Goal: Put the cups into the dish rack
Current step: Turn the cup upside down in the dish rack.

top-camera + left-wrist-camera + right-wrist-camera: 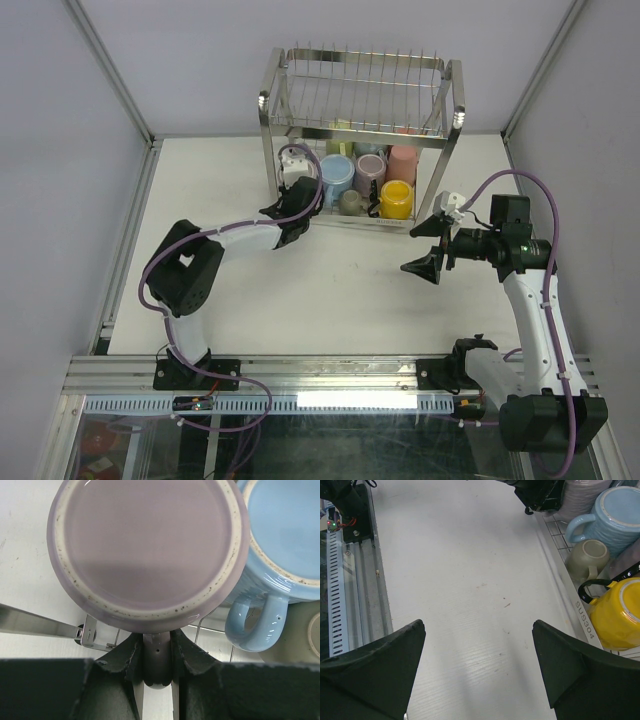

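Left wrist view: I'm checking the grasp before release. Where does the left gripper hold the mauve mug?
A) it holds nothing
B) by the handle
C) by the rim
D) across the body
B: the left gripper is shut on the handle of the mauve mug, whose base faces the camera.

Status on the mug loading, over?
Left gripper: jaws shut on purple mug by its handle, bottom-up at left end of rack. Right gripper: jaws open, empty, over table. Blue mug close alongside.
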Motion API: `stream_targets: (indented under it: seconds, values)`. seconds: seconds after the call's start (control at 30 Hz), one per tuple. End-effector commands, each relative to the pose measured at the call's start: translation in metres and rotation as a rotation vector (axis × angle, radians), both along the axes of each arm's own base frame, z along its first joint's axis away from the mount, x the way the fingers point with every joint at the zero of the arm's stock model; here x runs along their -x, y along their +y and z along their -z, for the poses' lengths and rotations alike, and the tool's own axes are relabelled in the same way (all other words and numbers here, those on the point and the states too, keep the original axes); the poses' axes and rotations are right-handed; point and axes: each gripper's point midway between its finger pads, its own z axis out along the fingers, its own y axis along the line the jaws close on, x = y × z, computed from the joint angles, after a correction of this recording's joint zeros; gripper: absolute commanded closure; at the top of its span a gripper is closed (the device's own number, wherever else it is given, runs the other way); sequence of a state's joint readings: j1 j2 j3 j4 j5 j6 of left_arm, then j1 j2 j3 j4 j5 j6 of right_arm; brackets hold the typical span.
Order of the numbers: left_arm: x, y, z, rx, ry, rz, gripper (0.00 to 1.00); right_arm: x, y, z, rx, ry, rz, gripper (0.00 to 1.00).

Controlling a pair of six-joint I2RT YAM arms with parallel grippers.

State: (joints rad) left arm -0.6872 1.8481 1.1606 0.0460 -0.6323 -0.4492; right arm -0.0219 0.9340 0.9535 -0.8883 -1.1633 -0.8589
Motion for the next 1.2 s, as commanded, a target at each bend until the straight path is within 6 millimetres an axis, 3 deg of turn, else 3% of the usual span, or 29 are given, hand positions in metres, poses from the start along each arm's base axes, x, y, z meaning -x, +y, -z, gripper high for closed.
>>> stream_targets:
  seconds: [0.0, 0.67, 1.17]
  values:
    - [-0.015, -0.033, -0.047, 0.106, -0.110, 0.077, 0.87, 0.001, 0.002, -0.011, -0.012, -0.051, -0.017, 0.09]
    - [-0.011, -0.028, -0.062, 0.114, -0.129, 0.076, 0.69, 0.001, 0.002, -0.010, -0.012, -0.051, -0.018, 0.09]
    - [0.023, -0.021, -0.090, 0.191, -0.149, 0.158, 0.41, 0.002, 0.002, -0.011, -0.015, -0.049, -0.020, 0.09]
